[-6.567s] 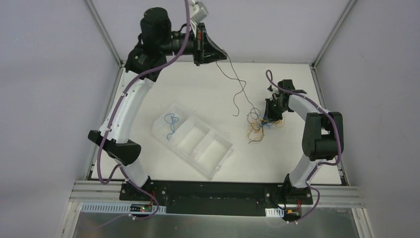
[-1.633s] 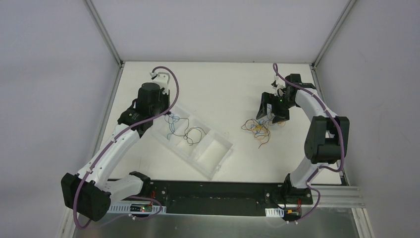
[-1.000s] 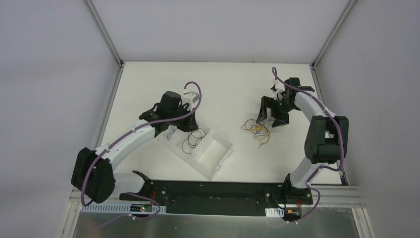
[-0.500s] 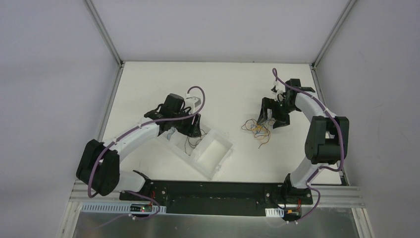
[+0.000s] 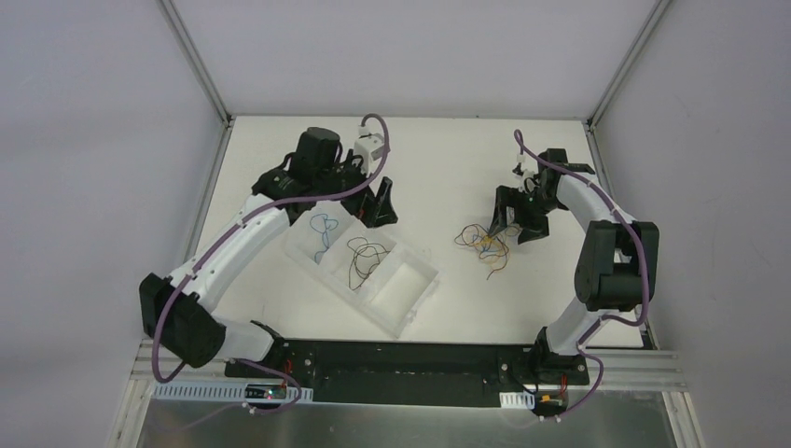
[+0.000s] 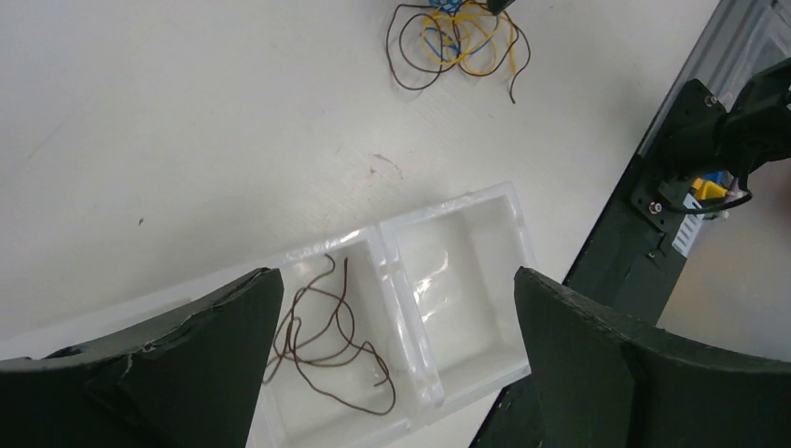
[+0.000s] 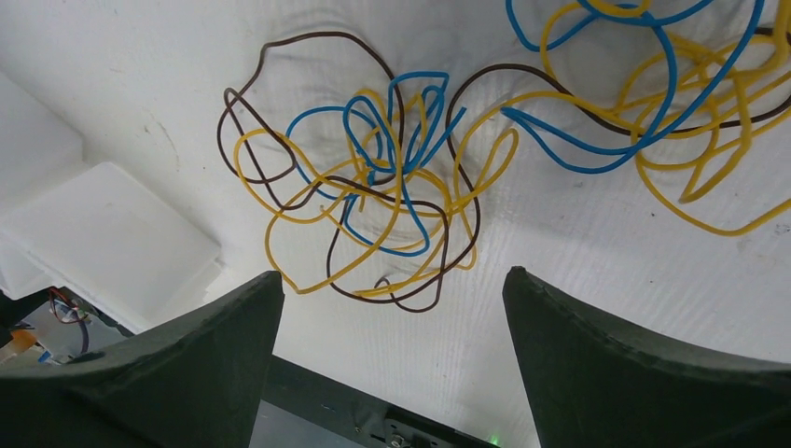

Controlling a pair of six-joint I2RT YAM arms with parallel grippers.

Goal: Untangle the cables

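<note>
A tangle of blue, yellow and dark brown cables (image 5: 485, 245) lies on the white table right of centre. My right gripper (image 5: 518, 229) hangs open just over its far right side. In the right wrist view the tangle (image 7: 392, 205) spreads ahead of the wide open right gripper (image 7: 392, 280), which holds nothing. A single dark cable (image 5: 364, 257) lies loose in the middle compartment of the clear tray (image 5: 424, 271), and a blue cable (image 5: 322, 229) lies in the left one. My left gripper (image 5: 376, 210) is open and empty above the tray's far edge. The left wrist view looks down between the open left gripper (image 6: 394, 275) on the dark cable (image 6: 322, 336).
The tray's right compartment (image 6: 466, 280) holds nothing. A black base bar (image 5: 401, 369) runs along the near table edge, seen also as the base bar (image 6: 653, 215) in the left wrist view. Metal frame posts (image 5: 196, 65) rise at the back corners.
My left gripper opened, let the dark cable drop into the middle compartment, then rose toward the tray's far side. The right gripper hardly moved over the tangle.
</note>
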